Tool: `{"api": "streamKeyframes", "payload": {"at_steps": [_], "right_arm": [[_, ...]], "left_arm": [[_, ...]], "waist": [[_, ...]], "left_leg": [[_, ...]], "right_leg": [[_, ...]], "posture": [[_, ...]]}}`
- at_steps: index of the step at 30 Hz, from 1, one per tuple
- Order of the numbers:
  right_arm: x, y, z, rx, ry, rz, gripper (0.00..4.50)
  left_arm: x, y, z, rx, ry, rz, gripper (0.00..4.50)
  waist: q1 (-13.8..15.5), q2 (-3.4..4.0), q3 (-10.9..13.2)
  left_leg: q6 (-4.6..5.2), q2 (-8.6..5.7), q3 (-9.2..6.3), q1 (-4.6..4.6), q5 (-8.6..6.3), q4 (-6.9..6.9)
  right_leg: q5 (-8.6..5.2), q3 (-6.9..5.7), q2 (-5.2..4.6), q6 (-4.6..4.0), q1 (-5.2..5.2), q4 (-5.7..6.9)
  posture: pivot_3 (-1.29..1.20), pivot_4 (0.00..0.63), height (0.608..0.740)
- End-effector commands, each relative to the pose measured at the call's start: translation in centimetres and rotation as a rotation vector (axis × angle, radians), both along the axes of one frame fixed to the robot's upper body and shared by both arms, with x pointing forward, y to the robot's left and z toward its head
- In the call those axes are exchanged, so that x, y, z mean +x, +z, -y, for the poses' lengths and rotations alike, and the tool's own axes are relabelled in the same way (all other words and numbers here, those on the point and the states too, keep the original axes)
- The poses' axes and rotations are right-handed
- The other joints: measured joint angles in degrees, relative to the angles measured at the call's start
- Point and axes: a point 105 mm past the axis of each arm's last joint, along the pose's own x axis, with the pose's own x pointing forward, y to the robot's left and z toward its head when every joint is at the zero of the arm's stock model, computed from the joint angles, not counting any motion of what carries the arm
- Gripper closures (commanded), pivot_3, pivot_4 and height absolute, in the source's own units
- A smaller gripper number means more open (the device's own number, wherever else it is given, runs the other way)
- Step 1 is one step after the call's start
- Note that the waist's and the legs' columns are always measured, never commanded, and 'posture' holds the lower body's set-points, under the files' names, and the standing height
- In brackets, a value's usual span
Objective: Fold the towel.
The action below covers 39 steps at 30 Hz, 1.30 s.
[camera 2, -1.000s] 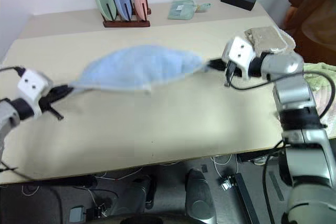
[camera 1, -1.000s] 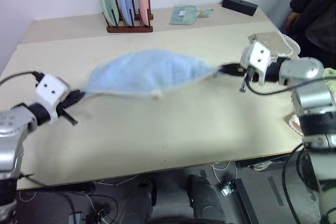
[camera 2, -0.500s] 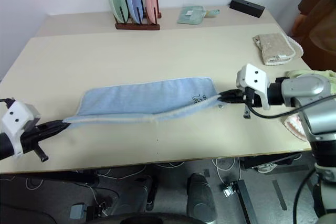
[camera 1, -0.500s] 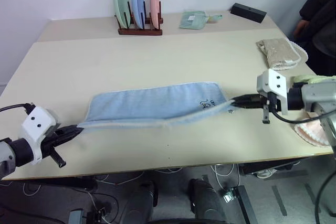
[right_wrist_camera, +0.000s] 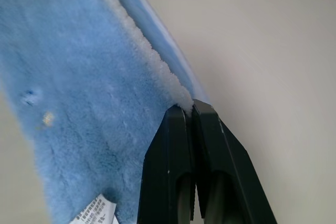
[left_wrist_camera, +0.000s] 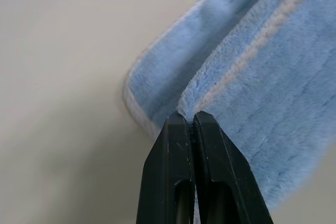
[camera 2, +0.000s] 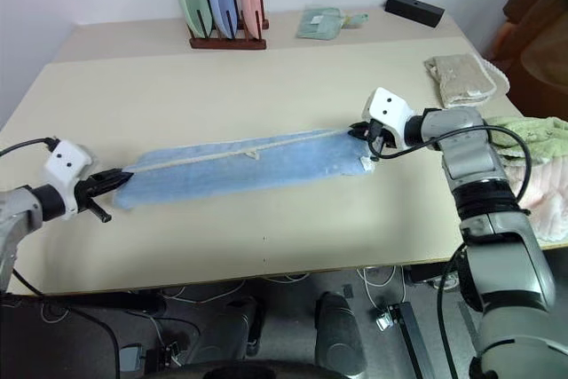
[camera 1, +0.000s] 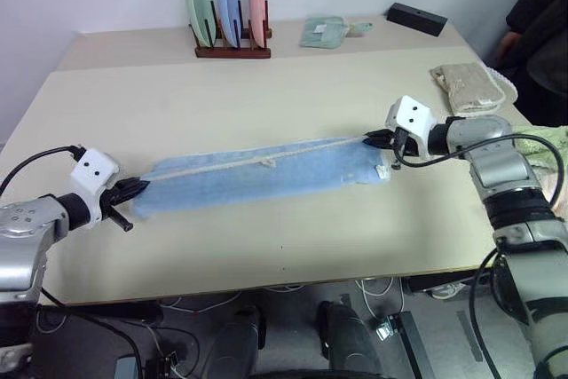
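The light blue towel (camera 1: pixel 266 175) lies on the table as a long strip, doubled over lengthwise, with its white-trimmed edge along the far side. My left gripper (camera 1: pixel 138 187) is shut on the towel's left end, low over the table. In the left wrist view the black fingers (left_wrist_camera: pixel 170 150) pinch the upper layer's corner of the towel (left_wrist_camera: pixel 273 103). My right gripper (camera 1: pixel 374 138) is shut on the right end. In the right wrist view its fingertips (right_wrist_camera: pixel 210 129) clamp the trimmed edge of the towel (right_wrist_camera: pixel 79 77). A white label (right_wrist_camera: pixel 97 211) sticks out near them.
A wooden rack with three upright plates (camera 1: pixel 229 6) stands at the back of the table (camera 1: pixel 266 86). Beside it lie a small green cloth (camera 1: pixel 321 31) and a black box (camera 1: pixel 417 17). A beige quilted cloth (camera 1: pixel 469 86) lies far right. A person (camera 1: pixel 540 33) stands past the right edge.
The towel hung billowing between both grippers, then lay stretched with its near edge held. Both grippers have carried that edge away from me and down, doubling the towel over.
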Motion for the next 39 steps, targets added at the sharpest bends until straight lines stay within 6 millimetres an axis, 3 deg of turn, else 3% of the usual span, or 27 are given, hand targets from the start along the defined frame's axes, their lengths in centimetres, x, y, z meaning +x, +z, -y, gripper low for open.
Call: {"api": "streamKeyframes", "payload": {"at_steps": [1, 9, 11, 12, 14, 18, 24, 27, 29, 34, 39], "right_arm": [[0.9, 1.4, 0.0, -0.001, -0.01, 0.063, 4.47], [1.6, 0.9, -0.2, 0.023, -0.03, 0.065, 4.47], [1.7, 0.9, -0.2, 0.04, -0.04, 0.061, 3.89], [1.7, 0.9, -0.3, 0.049, -0.038, 0.056, 3.57], [1.8, 1.2, -0.1, 0.056, -0.056, 0.079, 2.58], [2.3, 2.0, 0.8, 0.06, -0.12, 0.141, 0.67], [2.0, 3.1, 2.9, 0.073, -0.211, 0.21, 0.67], [-0.2, 3.2, 4.1, 0.161, -0.241, 0.163, 0.67], [-2.0, 2.9, 4.1, 0.242, -0.253, 0.096, 0.11], [-6.0, 1.2, 3.0, 0.418, -0.311, -0.07, 0.01], [-9.1, -1.0, 0.8, 0.642, -0.395, -0.272, 0.01]], "left_arm": [[1.1, 0.4, -0.6, 0.028, 0.014, 0.038, 4.5], [2.2, -0.2, -1.2, -0.021, 0.048, 0.032, 4.5], [2.2, -0.2, -1.2, -0.036, 0.051, 0.033, 4.5], [2.3, -0.2, -1.3, -0.045, 0.061, 0.036, 4.21], [2.4, 0.0, -1.7, -0.049, 0.09, 0.053, 3.52], [2.8, 0.6, -2.9, -0.05, 0.18, 0.111, 1.61], [3.3, 2.1, -6.2, -0.233, 0.475, 0.223, 1.61], [2.4, 2.7, -5.2, -0.352, 0.466, 0.269, 1.61], [1.7, 2.9, -4.8, -0.382, 0.458, 0.29, 1.56], [0.2, 2.4, -2.0, -0.334, 0.338, 0.258, 1.56], [-0.4, 3.2, -1.2, -0.274, 0.296, 0.291, 1.56]], "waist": [[-0.06, 0.0, 0.0], [-0.22, 0.0, 0.0], [-0.29, 0.0, 0.0], [-0.26, 0.0, 0.0], [-0.25, 0.0, 0.0], [-0.2, 0.0, 0.0], [-0.05, 0.0, 0.0], [0.24, -0.03, -0.02], [0.27, -0.03, -0.02], [0.1, -0.02, -0.03], [0.38, -0.07, -0.09]], "left_leg": [[-0.01, 0.01, 0.0, -0.01, 0.01, 0.0], [-0.02, 0.01, 0.01, -0.01, 0.0, -0.03], [-0.02, 0.01, 0.01, -0.01, 0.01, -0.02], [-0.02, 0.01, 0.01, -0.01, 0.01, -0.02], [-0.02, 0.01, 0.01, -0.01, 0.0, -0.02], [-0.02, 0.01, 0.01, -0.01, 0.01, -0.02], [-0.03, 0.01, 0.0, -0.01, 0.01, 0.0], [-0.03, 0.0, 0.0, -0.03, 0.01, 0.0], [-0.04, 0.08, -0.02, -0.05, -0.01, 0.0], [-0.04, 0.15, 0.03, -0.02, -0.02, 0.04], [-0.03, 0.19, 0.03, 0.03, -0.02, 0.06]], "right_leg": [[0.02, 0.0, 0.02, -0.01, -0.01, -0.01], [0.05, 0.04, 0.04, 0.01, -0.05, 0.01], [0.06, 0.04, 0.04, 0.02, -0.06, 0.03], [0.06, 0.04, 0.04, 0.02, -0.06, 0.04], [0.06, 0.04, 0.04, 0.02, -0.06, 0.05], [0.06, 0.05, 0.04, 0.02, -0.06, 0.06], [0.07, 0.07, 0.04, 0.03, -0.08, 0.08], [0.08, 0.07, 0.03, 0.05, -0.07, 0.07], [0.07, 0.09, 0.02, 0.06, -0.06, 0.0], [0.09, 0.15, 0.03, 0.04, -0.06, 0.08], [0.09, 0.16, 0.08, 0.03, 0.03, 0.05]], "posture": [[0.0, 0.15, 0.74], [0.0, 0.15, 0.74], [0.0, 0.15, 0.74], [0.0, 0.15, 0.74], [0.0, 0.15, 0.74], [0.0, 0.15, 0.74], [0.0, 0.15, 0.74], [0.0, 0.15, 0.74], [0.0, 0.15, 0.74], [0.0, 0.15, 0.74], [0.0, 0.15, 0.74]]}}
